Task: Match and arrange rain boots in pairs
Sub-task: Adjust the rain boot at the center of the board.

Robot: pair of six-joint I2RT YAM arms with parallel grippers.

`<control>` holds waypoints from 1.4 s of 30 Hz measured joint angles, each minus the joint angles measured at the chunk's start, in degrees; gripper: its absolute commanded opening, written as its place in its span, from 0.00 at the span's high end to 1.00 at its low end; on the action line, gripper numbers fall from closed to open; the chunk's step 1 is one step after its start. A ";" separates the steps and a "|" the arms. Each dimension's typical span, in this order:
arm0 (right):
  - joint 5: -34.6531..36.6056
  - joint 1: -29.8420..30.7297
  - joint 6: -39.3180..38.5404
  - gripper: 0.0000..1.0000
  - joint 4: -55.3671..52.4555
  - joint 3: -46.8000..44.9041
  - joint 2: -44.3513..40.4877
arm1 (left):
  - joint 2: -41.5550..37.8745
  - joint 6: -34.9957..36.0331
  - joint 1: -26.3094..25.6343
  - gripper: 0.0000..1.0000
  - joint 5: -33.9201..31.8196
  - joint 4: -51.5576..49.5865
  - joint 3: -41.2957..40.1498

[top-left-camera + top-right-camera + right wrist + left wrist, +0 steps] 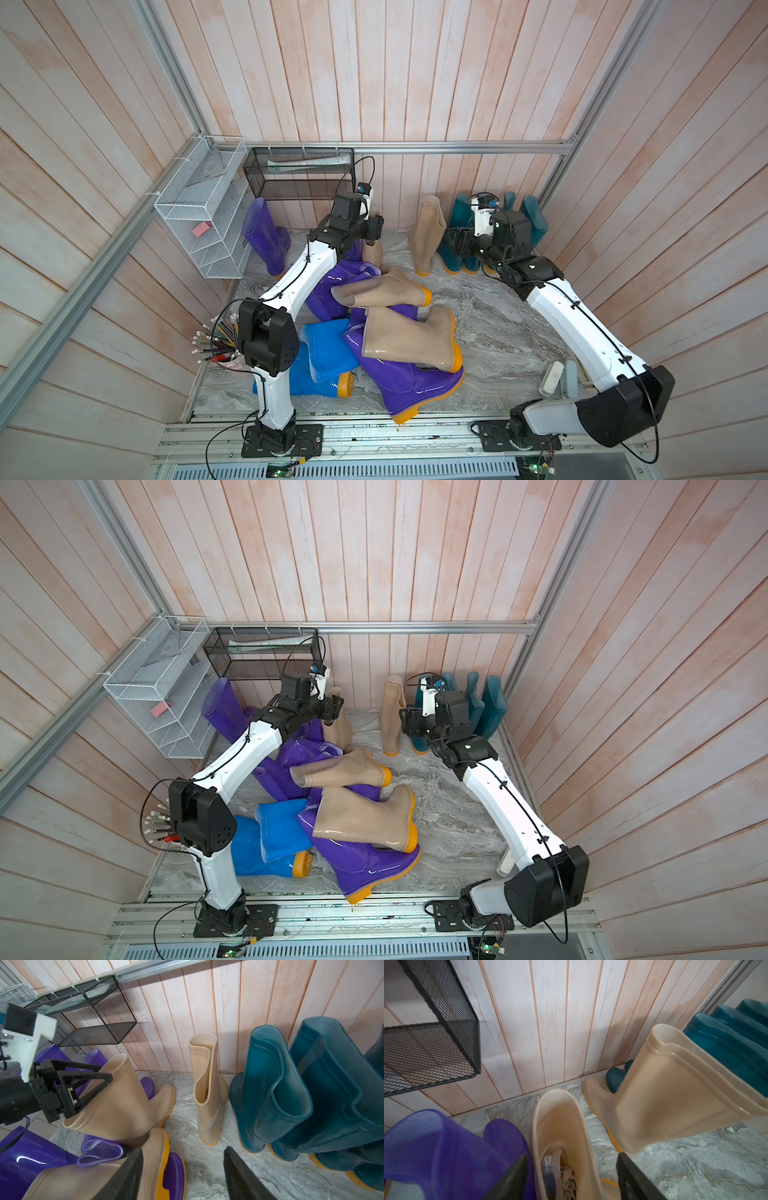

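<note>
My left gripper (374,232) (573,1155) is open, its jaws straddling the top of an upright beige boot (374,254) (560,1126) (120,1101) near the back wall. A second beige boot (426,237) (209,1095) stands to its right, beside several upright dark teal boots (536,220) (291,1095). My right gripper (457,245) (184,1149) hangs open and empty over the floor in front of them. A purple boot (262,232) stands at the back left. Beige boots (407,340), purple boots (407,382) and blue boots (328,349) lie piled in the middle.
A white wire basket (199,216) with a pink block hangs on the left wall, and a black mesh basket (299,174) hangs on the back wall above the left gripper. A cup of pencils (220,340) sits front left. Two small pale blocks (557,378) lie front right.
</note>
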 measured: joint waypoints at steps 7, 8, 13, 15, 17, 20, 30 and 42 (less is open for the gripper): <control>-0.07 0.00 0.00 0.37 0.00 0.00 0.00 | 0.15 0.13 0.02 0.62 3.87 -0.48 0.00; -0.13 0.00 0.00 0.36 0.00 0.00 0.00 | 0.15 -0.02 0.02 0.65 4.26 -0.63 0.00; -0.22 0.00 0.00 0.37 0.02 0.00 -0.02 | 0.15 0.48 -0.20 0.79 5.38 -1.25 0.07; -0.22 0.00 0.00 0.37 0.00 0.00 -0.02 | 0.15 0.92 -0.39 0.90 5.40 -1.70 0.09; -0.24 0.00 0.00 0.36 0.02 0.00 -0.02 | 0.15 1.11 -0.66 1.00 5.38 -2.01 0.17; -0.46 0.00 0.00 0.37 0.02 0.00 -0.02 | 0.15 1.49 -1.29 1.00 5.33 -2.27 0.24; -1.27 0.00 0.85 0.37 1.07 -0.22 -0.66 | -0.20 -0.92 -3.50 1.00 7.89 -2.51 0.24; -2.36 0.00 1.05 0.36 1.77 -1.92 -0.87 | -0.15 -11.37 -3.52 1.00 5.97 4.57 0.15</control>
